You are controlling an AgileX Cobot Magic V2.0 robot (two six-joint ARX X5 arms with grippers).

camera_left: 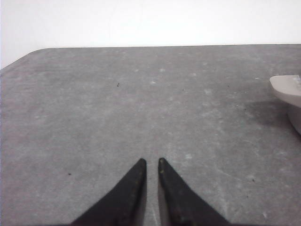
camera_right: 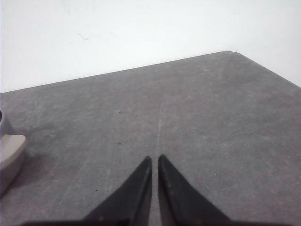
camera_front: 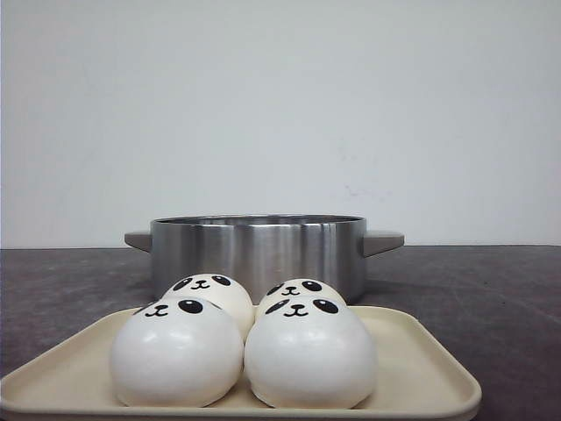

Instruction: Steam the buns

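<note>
Four white panda-faced buns sit on a beige tray [camera_front: 421, 368] at the front of the table: front left bun [camera_front: 175, 353], front right bun [camera_front: 308, 353], back left bun [camera_front: 210, 294], back right bun [camera_front: 302, 289]. A steel pot [camera_front: 259, 250] with two handles stands behind the tray. Neither gripper shows in the front view. My left gripper [camera_left: 150, 162] is shut and empty above bare table; the pot's handle [camera_left: 287, 89] shows at that view's edge. My right gripper [camera_right: 154, 159] is shut and empty above bare table, the other handle [camera_right: 10, 150] at its edge.
The dark grey tabletop [camera_front: 491, 289] runs back to a white wall. Its rounded far corners show in both wrist views.
</note>
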